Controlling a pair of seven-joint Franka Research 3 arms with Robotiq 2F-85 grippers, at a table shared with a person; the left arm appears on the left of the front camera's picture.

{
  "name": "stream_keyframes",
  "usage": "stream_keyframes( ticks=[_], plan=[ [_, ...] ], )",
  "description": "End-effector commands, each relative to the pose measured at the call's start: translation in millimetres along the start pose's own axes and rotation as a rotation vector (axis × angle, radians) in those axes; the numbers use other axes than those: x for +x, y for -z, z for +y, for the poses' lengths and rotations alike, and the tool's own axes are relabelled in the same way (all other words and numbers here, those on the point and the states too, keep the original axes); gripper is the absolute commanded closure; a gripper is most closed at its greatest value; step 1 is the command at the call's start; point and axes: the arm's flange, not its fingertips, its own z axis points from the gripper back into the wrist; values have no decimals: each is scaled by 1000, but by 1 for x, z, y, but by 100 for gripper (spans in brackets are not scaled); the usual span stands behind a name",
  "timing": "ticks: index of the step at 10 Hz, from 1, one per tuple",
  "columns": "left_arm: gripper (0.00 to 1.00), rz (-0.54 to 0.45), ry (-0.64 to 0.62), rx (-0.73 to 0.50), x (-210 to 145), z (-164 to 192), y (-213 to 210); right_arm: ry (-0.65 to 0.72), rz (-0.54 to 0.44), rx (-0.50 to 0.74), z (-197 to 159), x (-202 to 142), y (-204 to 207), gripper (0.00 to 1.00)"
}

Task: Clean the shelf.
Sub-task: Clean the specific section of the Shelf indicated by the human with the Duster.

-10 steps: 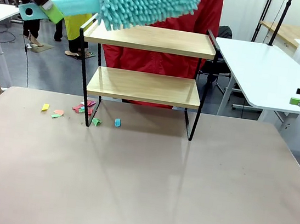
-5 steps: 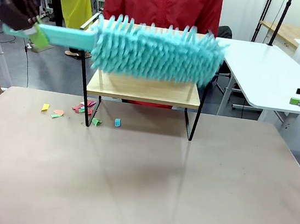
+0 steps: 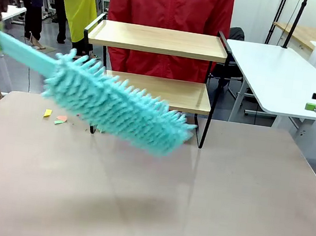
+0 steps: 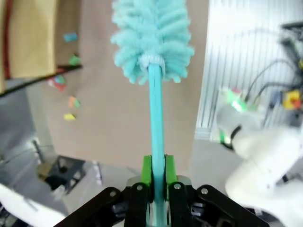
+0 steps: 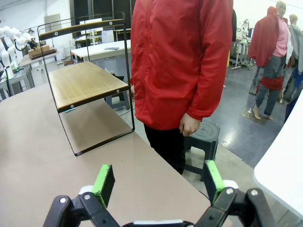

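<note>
My left gripper clamped on blurred teal duster hiding the shelf's near-left leg, right gripper apart

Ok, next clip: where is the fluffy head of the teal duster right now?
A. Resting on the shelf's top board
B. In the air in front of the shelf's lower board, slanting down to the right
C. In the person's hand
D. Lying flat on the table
B. The front view shows the duster, its handle clamped in the left gripper, hanging slanted in front of the shelf, off both boards and above the table.
</note>
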Motion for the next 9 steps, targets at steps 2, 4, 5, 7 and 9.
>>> stream_keyframes(
  ticks=[2,4,5,7,9],
  plan=[
    [87,248,70,-96,-37,13,5,9,13,-13,2,9,1,0],
    [87,398,93,-139,-65,17,16,9,13,-13,2,9,1,0],
    [87,425,80,-147,-77,20,20,9,13,-13,2,9,1,0],
    [87,498,67,-174,-89,21,35,9,13,-13,2,9,1,0],
    [87,493,28,-150,-97,21,44,9,13,-13,2,9,1,0]
  ],
)
